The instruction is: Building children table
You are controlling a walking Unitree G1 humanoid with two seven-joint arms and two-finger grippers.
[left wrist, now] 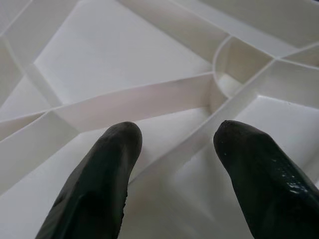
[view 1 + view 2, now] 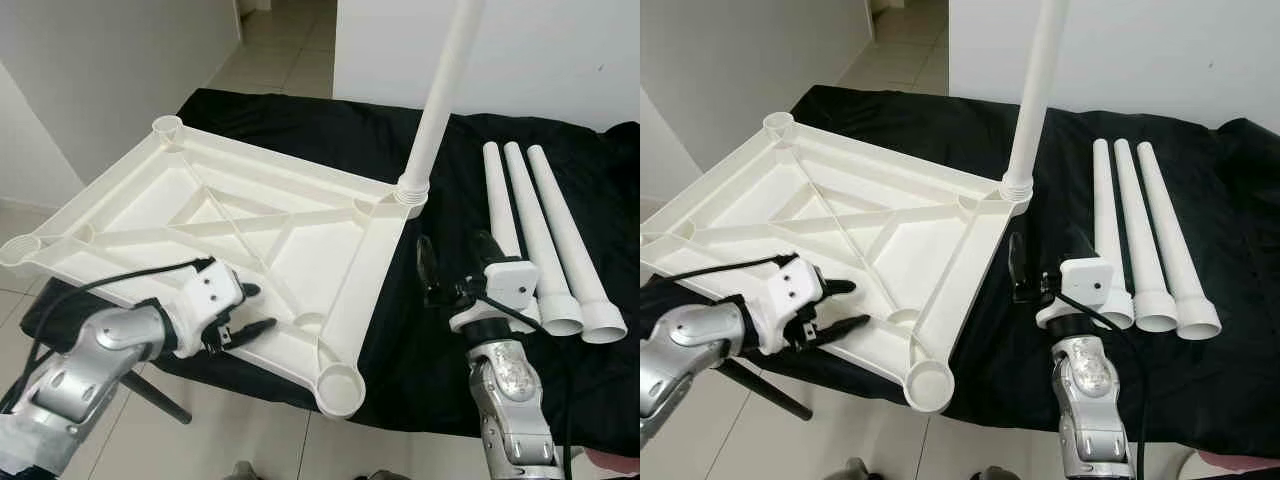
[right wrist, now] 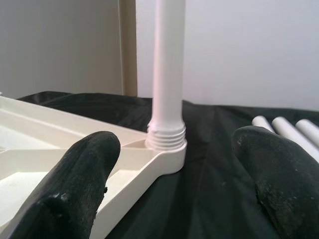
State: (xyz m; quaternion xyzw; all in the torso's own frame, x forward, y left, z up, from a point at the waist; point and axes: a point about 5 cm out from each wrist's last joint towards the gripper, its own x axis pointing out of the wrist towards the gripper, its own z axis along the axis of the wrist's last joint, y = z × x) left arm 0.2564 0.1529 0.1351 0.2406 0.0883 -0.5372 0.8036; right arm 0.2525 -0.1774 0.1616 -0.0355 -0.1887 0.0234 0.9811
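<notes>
The landmark is the upturned white tabletop (image 2: 215,225), lying ribbed underside up on a surface draped in black cloth (image 2: 420,330), with its left corner jutting past the cloth.

Nearest, the left gripper (image 2: 243,312) hovers just over the tabletop's near edge, its fingers (image 1: 99,179) spread with nothing between them. The main risk, as I judge it, is here: a downward push on this edge could slide the whole slab, since only cloth lies under it. The empty socket (image 2: 341,388) at the near corner sits close to the cloth's front edge, so pressing a leg into it could lever the tabletop down.

Off the tabletop's right edge, the right gripper (image 2: 452,262) is spread wide and empty, aimed at the fitted leg (image 2: 437,100). That leg stands in the far right corner socket, thread rings showing at its base (image 3: 166,135), so it may not be fully seated; a sideways knock could loosen it.

Three loose legs (image 2: 545,240) lie side by side on the cloth, right of the tabletop.

The left corner socket (image 2: 22,248) and far corner socket (image 2: 167,126) hold nothing.
</notes>
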